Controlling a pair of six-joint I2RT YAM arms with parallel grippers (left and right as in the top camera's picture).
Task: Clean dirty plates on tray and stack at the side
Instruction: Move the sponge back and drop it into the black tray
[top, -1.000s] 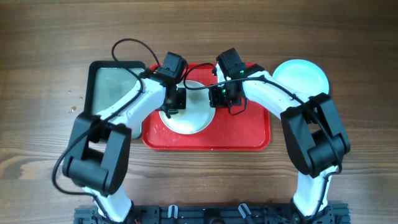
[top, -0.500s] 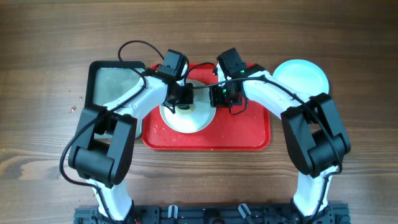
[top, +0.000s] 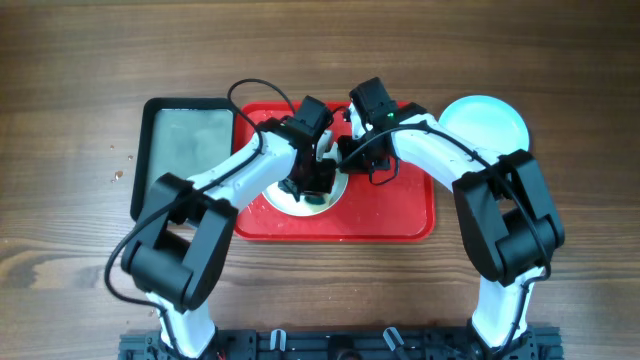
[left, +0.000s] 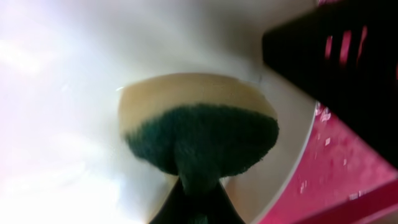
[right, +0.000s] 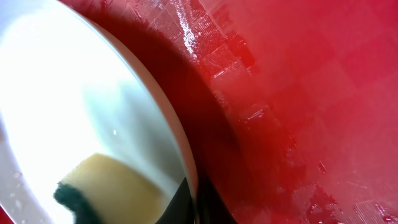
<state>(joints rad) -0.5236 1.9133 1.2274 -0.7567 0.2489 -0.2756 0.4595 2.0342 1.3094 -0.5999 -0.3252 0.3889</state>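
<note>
While the sponge (left: 199, 134) presses on the white plate (right: 62, 93), the risks sit at the rim.

- Left gripper (left: 194, 202): clamped on the sponge's green scouring side, yellow face down on the plate.
- Right gripper (right: 193, 202): pinching the plate's right rim; the shadow beneath suggests that edge is lifted off the tray, though I can't be sure.
- Risk: the rim looks wet, so hard scrubbing could lever the plate out of that thin pinch. It would then drop or skid on the slick floor of the red tray (top: 400, 215).
- Risk: both wrists crowd the plate's far-right side, so a wide stroke could knock them together.
- Red tray: holds only this white plate, left of centre, plus scattered water beads.
- Black tray (top: 185, 150), left: shows just a wet sheen.
- Cyan plate (top: 485, 125): on the table, far right of the red tray; whether another lies under it I can't tell.
</note>
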